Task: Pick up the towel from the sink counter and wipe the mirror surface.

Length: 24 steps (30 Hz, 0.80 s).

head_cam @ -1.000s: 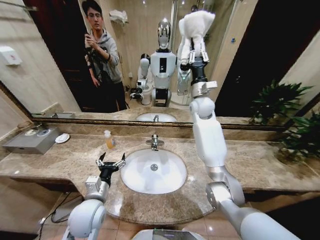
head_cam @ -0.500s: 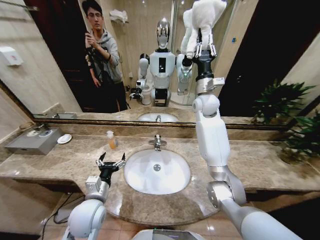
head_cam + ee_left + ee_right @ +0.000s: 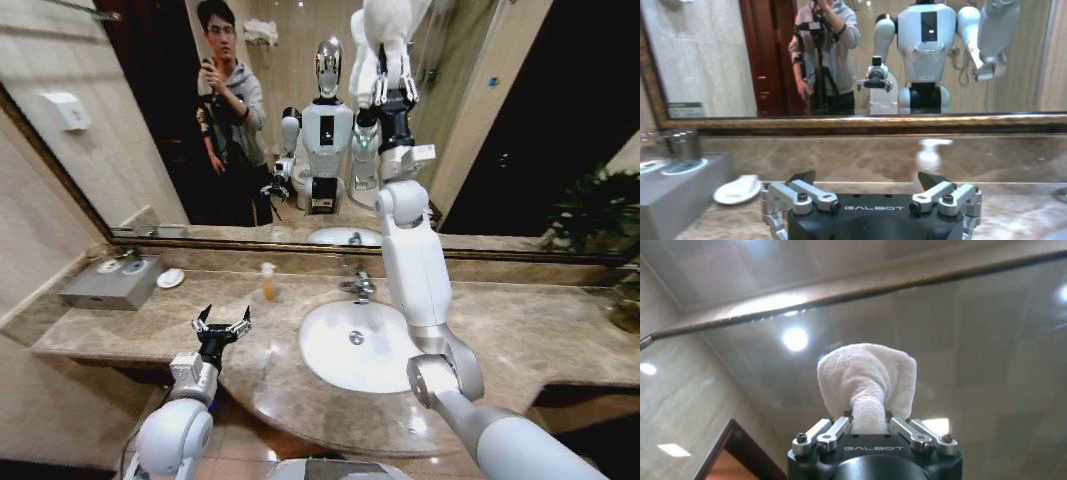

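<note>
White towel (image 3: pixel 385 25) clamped in right pincer (image 3: pixel 392 92), raised against mirror (image 3: pixel 520 120); left pincer (image 3: pixel 222 322) spread wide, empty, above counter (image 3: pixel 130 335).

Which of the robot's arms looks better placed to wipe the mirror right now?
The right one, I'd say. The right gripper is raised against the mirror, its fingers shut on the towel. The left gripper hangs low over the sink counter, open and holding nothing.

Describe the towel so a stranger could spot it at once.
Start at the mirror above the sink counter. Follow the raised right arm to its right tool, shut on the towel: a rumpled white terry wad at the glass, unlike the flat soap dish on the counter.
</note>
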Motion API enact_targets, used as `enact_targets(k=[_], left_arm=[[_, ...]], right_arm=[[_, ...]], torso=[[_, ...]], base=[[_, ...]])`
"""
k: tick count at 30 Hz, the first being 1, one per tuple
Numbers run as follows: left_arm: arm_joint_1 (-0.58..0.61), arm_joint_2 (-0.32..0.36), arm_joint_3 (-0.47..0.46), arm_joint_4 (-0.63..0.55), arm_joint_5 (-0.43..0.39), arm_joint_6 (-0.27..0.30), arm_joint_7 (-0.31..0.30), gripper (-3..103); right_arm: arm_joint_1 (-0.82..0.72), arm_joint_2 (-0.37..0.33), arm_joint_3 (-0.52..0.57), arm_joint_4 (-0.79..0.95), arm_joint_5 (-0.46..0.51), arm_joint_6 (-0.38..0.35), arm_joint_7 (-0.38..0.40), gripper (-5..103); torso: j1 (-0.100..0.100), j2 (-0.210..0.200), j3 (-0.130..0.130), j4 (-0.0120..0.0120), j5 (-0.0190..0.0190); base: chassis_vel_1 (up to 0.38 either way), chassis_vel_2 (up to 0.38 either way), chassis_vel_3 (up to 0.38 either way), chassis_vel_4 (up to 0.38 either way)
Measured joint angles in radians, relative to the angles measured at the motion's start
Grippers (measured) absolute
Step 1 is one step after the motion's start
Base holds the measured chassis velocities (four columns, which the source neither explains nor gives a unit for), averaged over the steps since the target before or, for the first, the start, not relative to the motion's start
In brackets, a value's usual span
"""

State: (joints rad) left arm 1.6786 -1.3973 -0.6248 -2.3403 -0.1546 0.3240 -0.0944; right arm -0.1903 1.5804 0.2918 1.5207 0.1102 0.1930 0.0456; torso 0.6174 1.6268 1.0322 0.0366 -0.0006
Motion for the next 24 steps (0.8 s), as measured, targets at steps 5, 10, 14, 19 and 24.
enact_targets(k=[5, 10, 14, 19, 24], left_arm=[[0.000, 0.000, 0.000, 0.000, 0.000, 0.000, 0.000, 100], [0.000, -0.001, 0.000, 0.000, 0.000, 0.000, 0.000, 100], [0.000, -0.001, 0.001, 0.000, 0.000, 0.000, 0.000, 100], [0.000, 0.000, 0.000, 0.000, 0.000, 0.000, 0.000, 100], [0.000, 0.000, 0.000, 0.000, 0.000, 0.000, 0.000, 100]], right_arm=[[0.046, 0.030, -0.012, -0.072, -0.095, -0.010, 0.017, 17], [0.050, 0.030, -0.094, -0.092, -0.158, -0.010, 0.012, 17], [0.044, 0.029, -0.158, -0.122, -0.199, -0.001, 0.006, 17], [0.043, 0.029, -0.132, -0.159, -0.232, 0.007, 0.008, 17], [0.047, 0.029, -0.067, -0.139, -0.207, -0.004, 0.025, 17]], torso=[[0.000, 0.000, 0.000, 0.0002, -0.0001], [0.000, 0.000, 0.000, -0.0013, 0.0012], [0.000, 0.000, 0.000, -0.0004, 0.0009], [0.000, 0.000, 0.000, -0.0005, 0.0004], [0.000, 0.000, 0.000, -0.0002, 0.0005]], base=[[0.147, 0.102, -0.073, -0.128], [-0.042, -0.067, 0.005, -0.002], [-0.069, -0.079, 0.048, 0.089], [0.005, 0.010, -0.002, -0.008], [0.000, 0.000, 0.000, 0.000]])
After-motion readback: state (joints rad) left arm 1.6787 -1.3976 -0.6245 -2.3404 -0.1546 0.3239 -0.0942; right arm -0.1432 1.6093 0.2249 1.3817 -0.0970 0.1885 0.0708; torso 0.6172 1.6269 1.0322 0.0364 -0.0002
